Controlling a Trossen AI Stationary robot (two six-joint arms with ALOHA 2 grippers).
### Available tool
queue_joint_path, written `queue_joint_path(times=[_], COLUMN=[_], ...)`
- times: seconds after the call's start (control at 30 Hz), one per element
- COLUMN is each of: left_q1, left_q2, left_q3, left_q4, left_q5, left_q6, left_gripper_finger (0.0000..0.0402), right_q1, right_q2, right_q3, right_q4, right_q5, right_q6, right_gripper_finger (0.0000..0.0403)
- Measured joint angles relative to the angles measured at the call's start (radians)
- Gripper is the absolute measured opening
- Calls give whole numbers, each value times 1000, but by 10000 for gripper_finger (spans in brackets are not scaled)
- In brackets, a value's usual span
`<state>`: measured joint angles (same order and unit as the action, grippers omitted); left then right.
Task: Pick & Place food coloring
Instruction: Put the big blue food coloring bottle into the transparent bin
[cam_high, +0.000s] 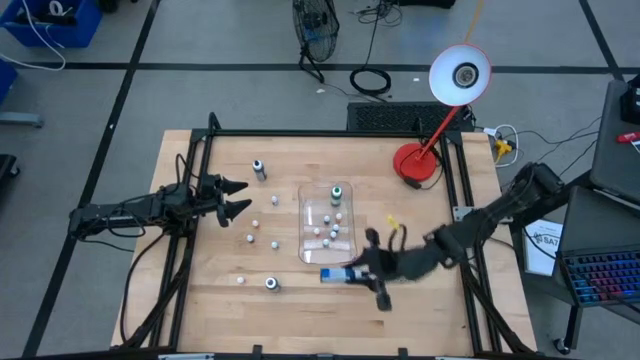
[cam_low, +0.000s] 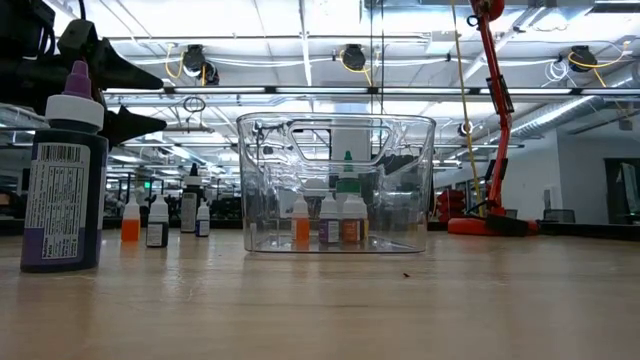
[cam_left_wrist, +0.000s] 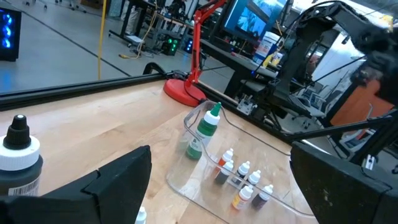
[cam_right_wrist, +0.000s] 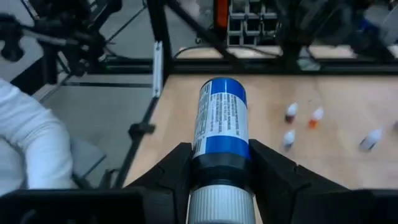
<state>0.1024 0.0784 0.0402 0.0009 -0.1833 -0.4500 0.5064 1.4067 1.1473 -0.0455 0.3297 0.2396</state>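
My right gripper (cam_high: 352, 273) is near the table's near edge, just in front of the clear tray (cam_high: 305, 215), shut on a blue-labelled bottle with a white ribbed cap (cam_right_wrist: 222, 118). Several tiny food coloring bottles (cam_left_wrist: 239, 180) and a taller green-capped one (cam_left_wrist: 208, 124) stand upright in the tray. More tiny bottles (cam_high: 252, 238) stand scattered on the wood left of the tray. A larger purple-capped bottle (cam_low: 65, 170) stands near the front edge. My left gripper (cam_high: 245, 197) hovers open left of the tray, pointing at it. My right gripper pinches the blue-labelled bottle between its two fingers (cam_right_wrist: 174, 171) at the dark shoulder just below the cap (cam_right_wrist: 221, 171). The fingers lie along the bottle, coming level from the table's right. The bottle lies level, its base pointing toward the table's left.
A red desk lamp (cam_high: 415, 162) stands at the far right of the table. A dark-capped bottle (cam_high: 260, 170) stands far left of the tray. Black frame rails (cam_high: 190, 180) run along the table's sides. Something white, perhaps a sleeve (cam_right_wrist: 25, 143), shows beyond the near edge.
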Motion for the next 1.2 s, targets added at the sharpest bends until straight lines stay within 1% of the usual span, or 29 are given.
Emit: queue_joint_path(times=[0.07, 0.13, 0.23, 0.33, 0.5, 0.63, 0.73, 0.97, 1.2], left_q1=[0, 0, 0, 0, 0, 0, 0, 0, 0], left_q2=[0, 0, 0, 0, 0, 0, 0, 0, 0], left_q3=[0, 0, 0, 0, 0, 0, 0, 0, 0], left_q4=[0, 1, -1, 0, 2, 2, 2, 2, 2], left_q5=[0, 0, 0, 0, 0, 0, 0, 0, 0], left_q6=[0, 0, 0, 0, 0, 0, 0, 0, 0], left_gripper_finger=[379, 379, 379, 379, 379, 379, 379, 379, 379], right_q1=[-60, -124, -209, -283, -363, -401, -418, -427, -427], right_q2=[9, 47, 132, 226, 397, 515, 579, 658, 677], right_q3=[60, 146, 296, 466, 728, 868, 909, 909, 908], right_q4=[-97, -220, -441, -605, -879, -1043, -1133, -1298, -1343], right_q5=[-39, -71, -119, -189, -273, -312, -361, -414, -414], right_q6=[-15, -17, -18, -21, -19, 3, 30, 82, 108], right_gripper_finger=[122, 122, 122, 122, 122, 122, 122, 120, 120])
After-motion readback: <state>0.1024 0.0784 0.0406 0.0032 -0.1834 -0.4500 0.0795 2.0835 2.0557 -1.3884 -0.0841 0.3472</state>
